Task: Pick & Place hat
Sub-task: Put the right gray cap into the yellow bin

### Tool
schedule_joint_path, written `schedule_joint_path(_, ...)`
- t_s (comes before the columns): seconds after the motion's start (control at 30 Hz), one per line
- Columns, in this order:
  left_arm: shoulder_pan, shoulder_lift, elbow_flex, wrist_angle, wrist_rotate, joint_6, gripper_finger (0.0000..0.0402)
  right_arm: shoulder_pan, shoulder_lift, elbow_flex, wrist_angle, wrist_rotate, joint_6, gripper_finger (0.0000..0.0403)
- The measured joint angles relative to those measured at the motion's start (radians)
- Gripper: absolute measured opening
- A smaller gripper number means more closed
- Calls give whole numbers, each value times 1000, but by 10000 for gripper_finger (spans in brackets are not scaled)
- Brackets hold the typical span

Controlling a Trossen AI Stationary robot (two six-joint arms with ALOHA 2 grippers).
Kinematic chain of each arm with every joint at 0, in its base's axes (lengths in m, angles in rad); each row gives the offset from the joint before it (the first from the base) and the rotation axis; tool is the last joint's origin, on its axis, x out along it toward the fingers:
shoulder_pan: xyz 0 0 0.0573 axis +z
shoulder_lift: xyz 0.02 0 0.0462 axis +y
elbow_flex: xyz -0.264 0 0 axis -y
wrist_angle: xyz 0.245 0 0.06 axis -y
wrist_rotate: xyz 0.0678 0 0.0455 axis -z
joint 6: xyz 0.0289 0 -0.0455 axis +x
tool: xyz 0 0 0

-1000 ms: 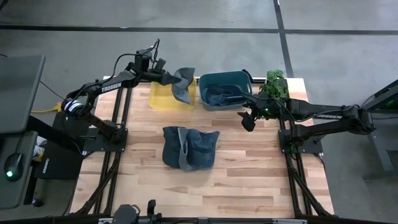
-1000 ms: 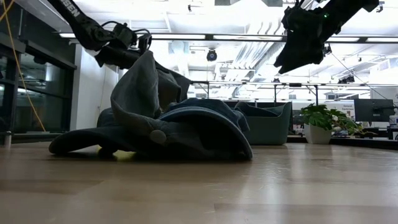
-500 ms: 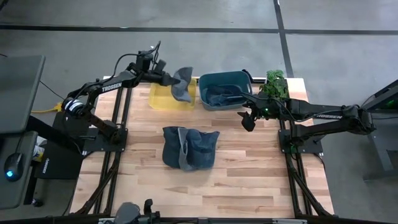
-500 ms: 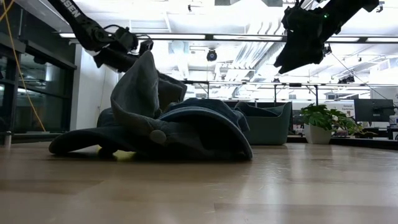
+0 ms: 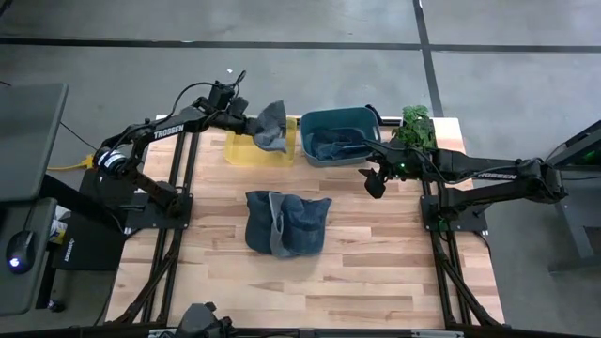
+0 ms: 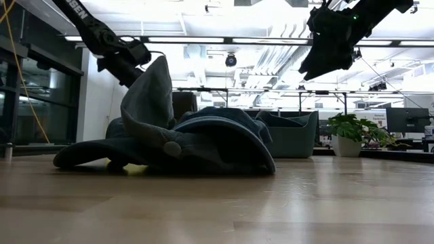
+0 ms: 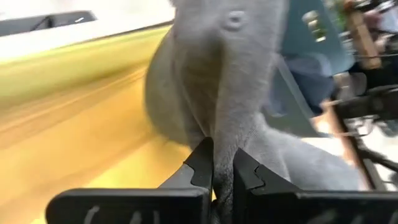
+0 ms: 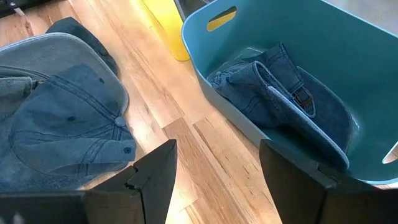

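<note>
Over the yellow bin point(image 5: 246, 150), the left claw point(image 5: 246, 123), clenched on a grey hat point(image 5: 269, 126), should lower fully inside before releasing; the right claw point(image 5: 374, 184) hovers released.

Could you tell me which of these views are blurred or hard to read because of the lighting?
Left wrist view: the yellow bin is streaked with motion blur and the grey hat is soft. Low view: bright ceiling lights leave the hat pile dark. High and right wrist views: sharp, evenly lit.
</note>
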Motion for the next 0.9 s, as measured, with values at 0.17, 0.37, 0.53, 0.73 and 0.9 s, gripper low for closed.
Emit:
schedule_joint_path(0.17,0,0,0,-121,-71,58,9,0,0,0,0,0,2,222)
schedule_joint_path(0.37,0,0,0,-222,-141,122,9,0,0,0,0,0,4,222)
schedule_joint_path(0.53,0,0,0,-232,-151,129,9,0,0,0,0,15,4,222)
schedule_joint_path(0.73,0,0,0,-232,-151,113,9,0,0,0,-6,19,0,222)
schedule_joint_path(0.9,0,0,0,-232,-165,95,9,0,0,0,-26,18,0,222)
